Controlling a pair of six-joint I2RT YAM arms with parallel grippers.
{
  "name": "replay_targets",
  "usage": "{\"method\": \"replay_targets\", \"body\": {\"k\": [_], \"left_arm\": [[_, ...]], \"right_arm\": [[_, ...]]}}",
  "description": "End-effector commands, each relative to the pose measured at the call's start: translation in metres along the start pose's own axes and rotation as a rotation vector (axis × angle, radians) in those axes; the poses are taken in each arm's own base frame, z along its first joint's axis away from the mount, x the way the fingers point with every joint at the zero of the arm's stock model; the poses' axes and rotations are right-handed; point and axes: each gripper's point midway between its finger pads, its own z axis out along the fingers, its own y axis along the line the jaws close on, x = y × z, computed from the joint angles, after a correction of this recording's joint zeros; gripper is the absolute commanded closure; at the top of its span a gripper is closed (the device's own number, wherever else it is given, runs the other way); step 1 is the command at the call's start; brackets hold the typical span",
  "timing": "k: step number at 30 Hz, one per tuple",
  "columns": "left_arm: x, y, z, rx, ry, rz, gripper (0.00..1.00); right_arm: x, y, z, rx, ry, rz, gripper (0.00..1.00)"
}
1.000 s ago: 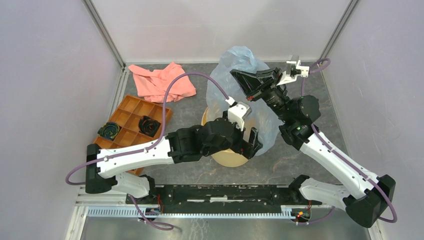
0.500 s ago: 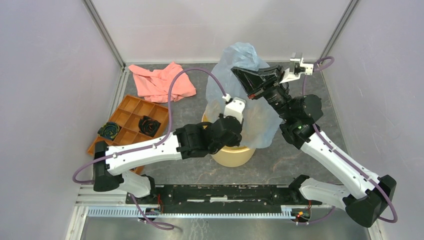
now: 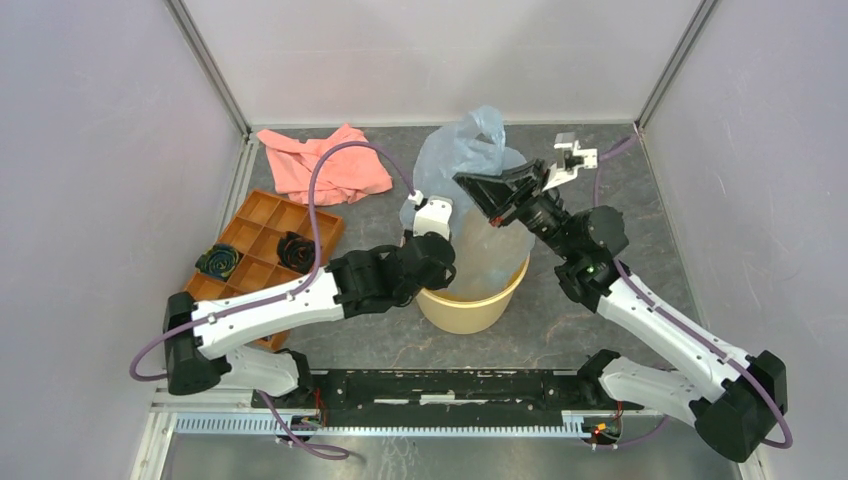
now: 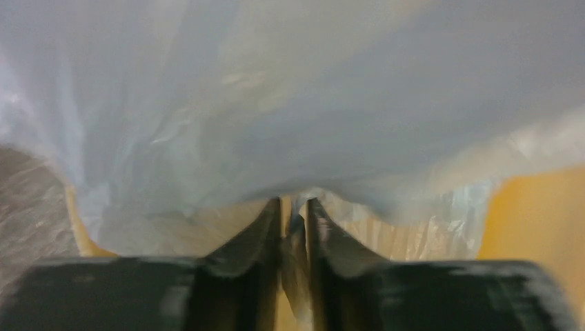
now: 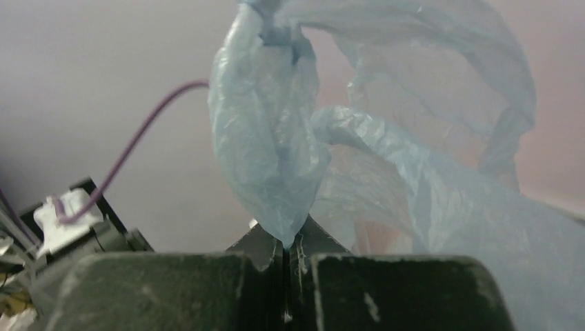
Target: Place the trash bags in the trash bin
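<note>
The pale blue-grey trash bag hangs from my right gripper, and its lower part sits inside the round pale yellow trash bin. In the right wrist view the right gripper is shut on a pinched fold of the bag. My left gripper is at the bin's left rim, its fingers hidden under the wrist from above. The left wrist view shows the left gripper nearly closed on a thin strip of bag film, with the bin's yellow wall behind.
A salmon-pink cloth lies at the back left. An orange compartmented tray with two dark items sits at the left beside my left arm. Grey walls enclose the table on three sides.
My left gripper has gone from the bin's right front across to its left rim and closed on bag film. The bag has sunk lower into the bin. The right gripper has shifted slightly left.
</note>
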Motion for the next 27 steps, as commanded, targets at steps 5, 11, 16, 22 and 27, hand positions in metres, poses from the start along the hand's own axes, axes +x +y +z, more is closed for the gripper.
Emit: {"method": "replay_targets", "body": {"k": [5, 11, 16, 22, 27], "left_arm": [[-0.045, -0.042, -0.072, 0.429, -0.096, -0.073, 0.27], [-0.098, -0.034, -0.121, 0.531, -0.202, -0.181, 0.14], [-0.120, 0.029, -0.110, 0.307, -0.237, -0.280, 0.15], [-0.167, 0.075, -0.099, 0.247, -0.310, -0.388, 0.11], [-0.197, 0.056, -0.083, 0.336, -0.355, -0.395, 0.07]], "right_arm": [[0.066, 0.007, -0.047, -0.078, 0.285, -0.039, 0.99], [0.076, 0.025, -0.072, -0.157, 0.458, -0.112, 0.99], [0.088, 0.033, -0.100, -0.184, 0.626, -0.142, 0.99], [0.105, 0.052, -0.125, -0.277, 0.731, -0.030, 0.99], [0.095, 0.067, -0.131, -0.329, 0.705, -0.031, 0.99]]}}
